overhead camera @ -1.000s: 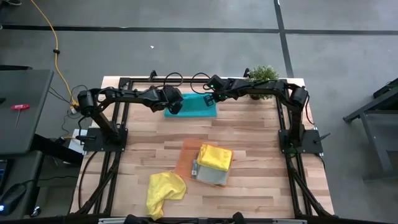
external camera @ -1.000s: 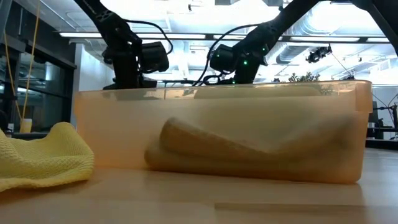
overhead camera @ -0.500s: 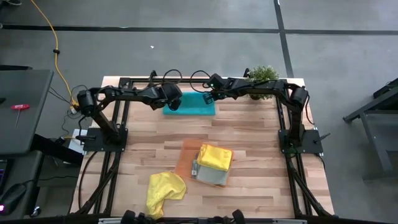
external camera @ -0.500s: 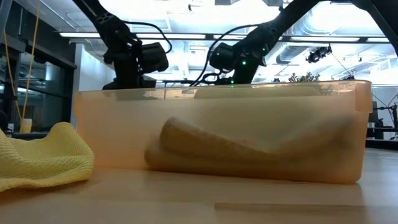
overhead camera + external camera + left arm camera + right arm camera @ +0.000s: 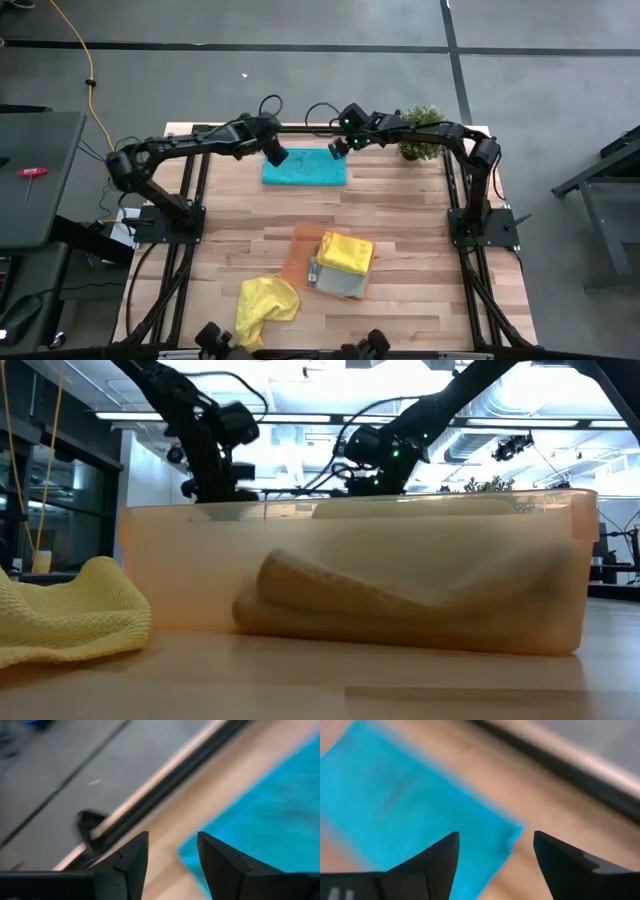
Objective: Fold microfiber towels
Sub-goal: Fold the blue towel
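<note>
Overhead, the teal towel (image 5: pixel 304 168) lies flat at the far edge of the bench (image 5: pixel 400 230), near its middle. The left pincer (image 5: pixel 275 156) hangs over the towel's left far corner, and the right pincer (image 5: pixel 338 148) over its right far corner. A potted plant (image 5: pixel 420 133) stands at the far edge, just right of the right pincer. Toward the near side, an orange tray (image 5: pixel 303 243) holds a folded yellow towel (image 5: pixel 346 252) lying on a grey towel (image 5: pixel 338 284). A second, crumpled yellow towel (image 5: pixel 263 305) sits on the bare bench just left of the tray, near the front edge.

From bench height, the tray wall (image 5: pixel 180 560) fills most of the width, and the folded towels (image 5: pixel 350 600) show dimly through it. The crumpled yellow towel (image 5: pixel 70 615) lies left of the tray, outside it. Both arms reach down behind the tray, their pincers hidden by its rim.

At the left wrist, the two fingers (image 5: pixel 130 862) stand apart with nothing between them; the teal towel's (image 5: pixel 265 820) corner lies just beyond the fingertips, beside the bench's edge rail (image 5: pixel 165 785).

At the right wrist, the fingers (image 5: pixel 437 857) are likewise spread and empty, with the teal towel's (image 5: pixel 410 815) corner below and between them, not touched.
</note>
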You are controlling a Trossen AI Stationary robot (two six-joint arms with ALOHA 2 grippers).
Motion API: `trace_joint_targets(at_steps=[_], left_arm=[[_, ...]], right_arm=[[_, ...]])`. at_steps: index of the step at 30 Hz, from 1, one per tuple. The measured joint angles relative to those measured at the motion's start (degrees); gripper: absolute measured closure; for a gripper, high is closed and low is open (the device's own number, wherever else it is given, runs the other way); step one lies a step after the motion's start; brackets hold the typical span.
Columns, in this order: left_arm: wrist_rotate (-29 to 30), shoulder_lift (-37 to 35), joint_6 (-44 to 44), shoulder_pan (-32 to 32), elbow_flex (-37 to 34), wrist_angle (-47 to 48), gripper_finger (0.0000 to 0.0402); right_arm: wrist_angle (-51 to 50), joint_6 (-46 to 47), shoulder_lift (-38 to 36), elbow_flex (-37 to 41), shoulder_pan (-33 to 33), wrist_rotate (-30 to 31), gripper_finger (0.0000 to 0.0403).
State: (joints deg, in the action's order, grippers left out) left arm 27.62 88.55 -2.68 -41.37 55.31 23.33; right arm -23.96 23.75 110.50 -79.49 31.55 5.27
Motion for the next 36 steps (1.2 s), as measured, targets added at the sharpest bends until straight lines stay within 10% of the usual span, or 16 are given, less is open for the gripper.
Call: trace_joint_targets(at_steps=[7,15,36], left_arm=[[-29.5,-11.7,10.9,0.4,-7.5,0.7,0.0229],[-25.6,-18.3,21.7,3.8,-20.3,-3.5,0.0250],[-26.1,-1.9,25.4,5.4,-20.6,-8.0,0.0285]], right_arm=[[-10.5,-19.1,-2.1,1.0,-2.1,-20.3,0.0151],[-13.3,-27.9,-2.7,1.7,-6.9,-17.8,0.0151],[-7.0,-42.5,-0.6,1.6,-7.2,-16.6,0.0151]])
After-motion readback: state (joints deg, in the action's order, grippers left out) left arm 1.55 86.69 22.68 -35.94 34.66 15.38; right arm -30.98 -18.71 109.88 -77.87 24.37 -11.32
